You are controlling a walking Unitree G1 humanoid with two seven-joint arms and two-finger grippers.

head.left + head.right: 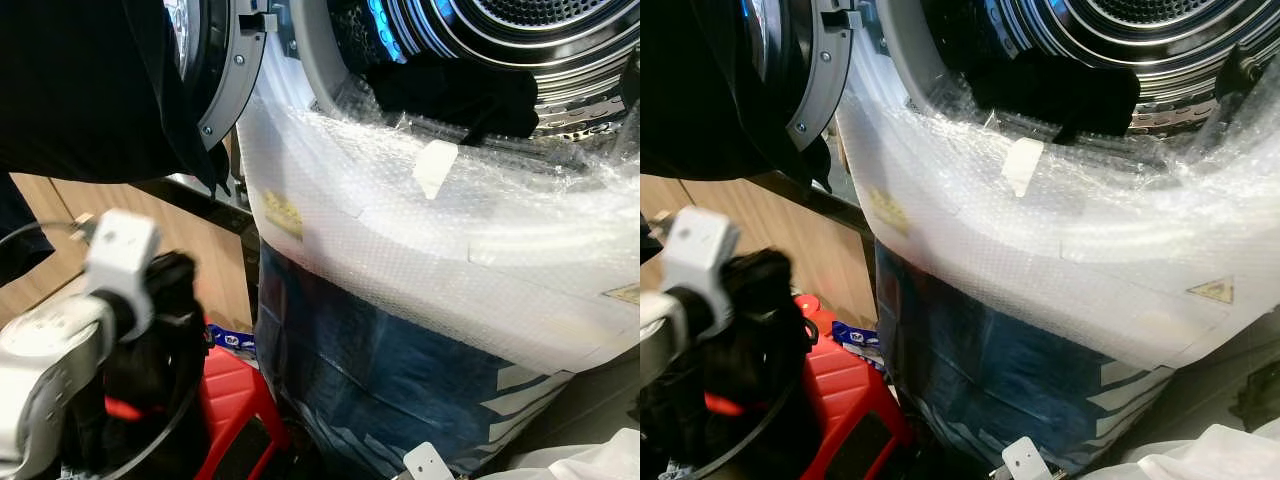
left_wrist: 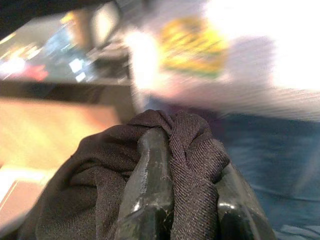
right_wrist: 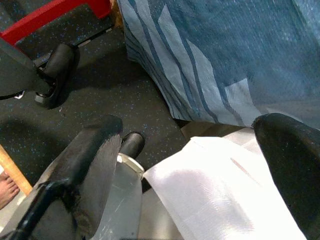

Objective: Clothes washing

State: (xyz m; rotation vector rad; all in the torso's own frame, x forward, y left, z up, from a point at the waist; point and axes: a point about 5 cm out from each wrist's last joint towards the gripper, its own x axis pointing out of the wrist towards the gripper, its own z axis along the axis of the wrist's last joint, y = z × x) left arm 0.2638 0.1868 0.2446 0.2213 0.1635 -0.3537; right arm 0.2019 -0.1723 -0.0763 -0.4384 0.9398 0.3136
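Low on my left I see a red plastic stool point(image 1: 235, 395) on the dark speckled floor point(image 3: 125, 107), with a wood-panelled wall point(image 1: 190, 250) behind it. A small blue-and-white packet point(image 1: 855, 335) lies just beside the stool. A black caster wheel point(image 3: 55, 75) rests on that floor, near a bare foot point(image 3: 7, 187).

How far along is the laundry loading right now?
Done: door open, one dark garment on the drum's lip. In hand: left gripper shut on dark cloth, low beside the machine. Left: lift it into the drum. Right gripper is open, idle.
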